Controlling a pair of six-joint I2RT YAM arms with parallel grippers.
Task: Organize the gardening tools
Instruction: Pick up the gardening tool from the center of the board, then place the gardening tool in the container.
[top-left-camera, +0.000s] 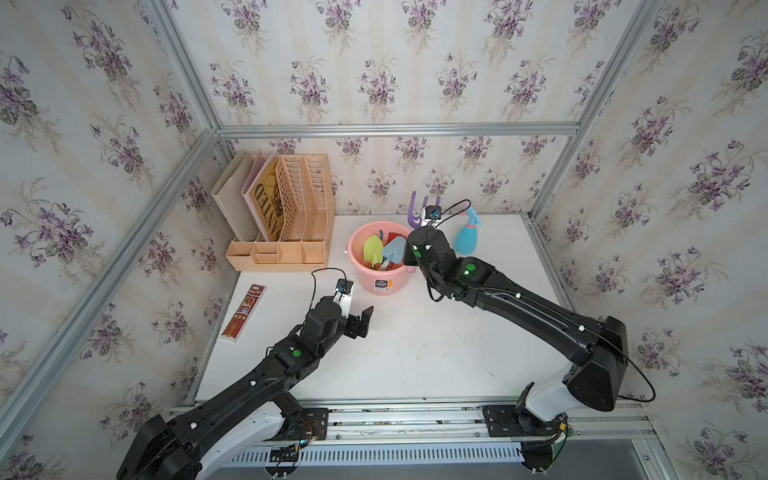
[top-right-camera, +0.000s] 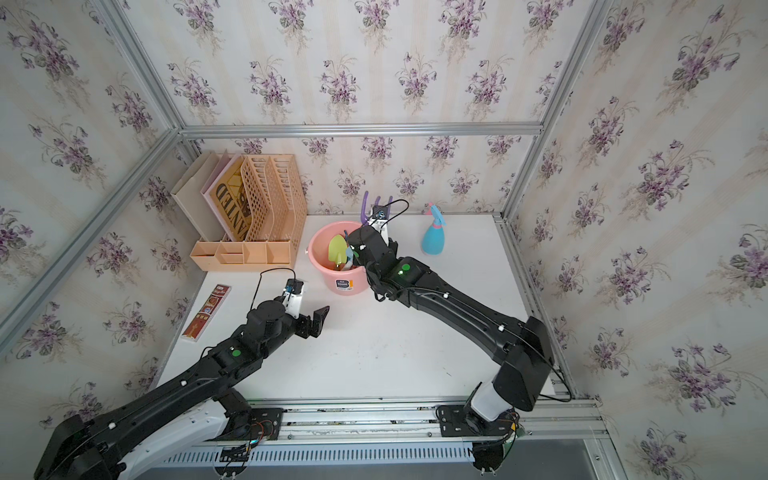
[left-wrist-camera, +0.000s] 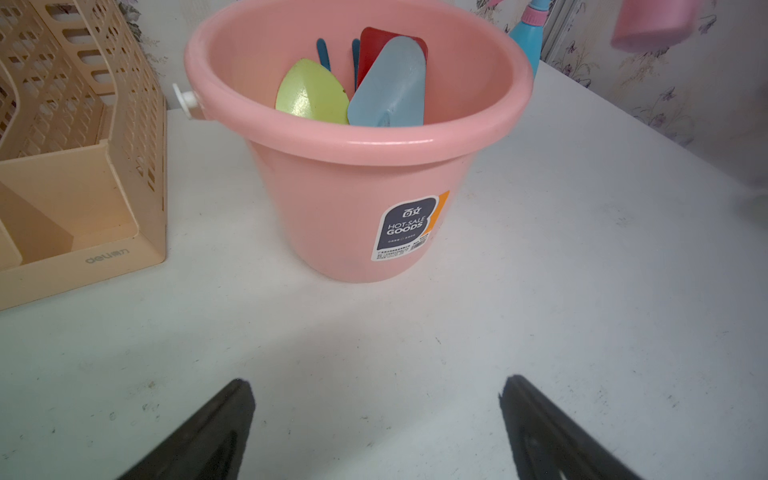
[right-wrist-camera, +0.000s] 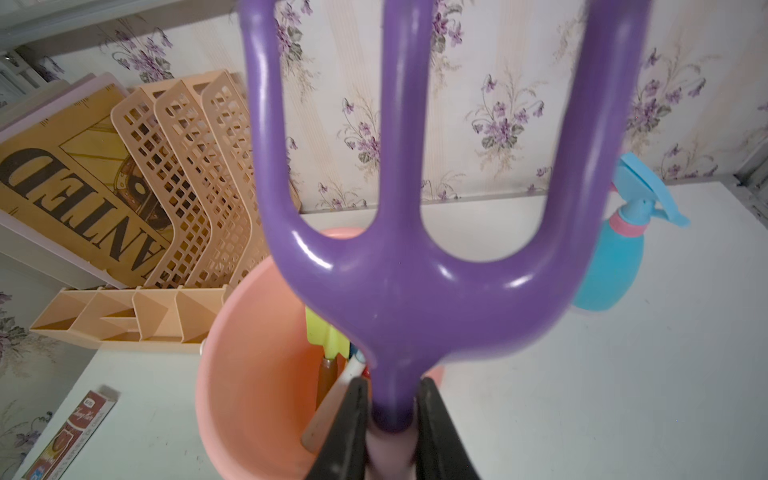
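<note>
Over the right rim of the pink bucket (top-left-camera: 376, 280), the right hand (right-wrist-camera: 392, 384) was clamped on the neck of the purple fork (right-wrist-camera: 415, 299). Its two black fingers pressed the shaft from either side, just below the spot where the three tines branch. The fork was glossy moulded plastic with thick, rounded prongs, and it was held off the surface (top-left-camera: 436, 353) with the tines pointing up toward the back wall. The right arm (top-left-camera: 540, 316) ran diagonally from the near rail, its wrist bent above the bucket's right side.

The left arm (top-left-camera: 257, 378) lay low and stretched forward. The left hand (left-wrist-camera: 378, 382) stopped short of the bucket, its fingers spread wide apart and holding nothing.

Inside the smooth, tapered bucket stood four tools with their blades up: a leaf-shaped green trowel (left-wrist-camera: 311, 93), a round-tipped light-blue trowel (left-wrist-camera: 390, 87), a red trowel (left-wrist-camera: 374, 41) behind that, and the thin prongs of a blue fork (left-wrist-camera: 323, 52).

A light-blue spray bottle (top-left-camera: 466, 237) with a pink collar stood upright on the surface to the right of the bucket, near the wall. A perforated beige file organizer (top-left-camera: 299, 208) stood at the back left.
</note>
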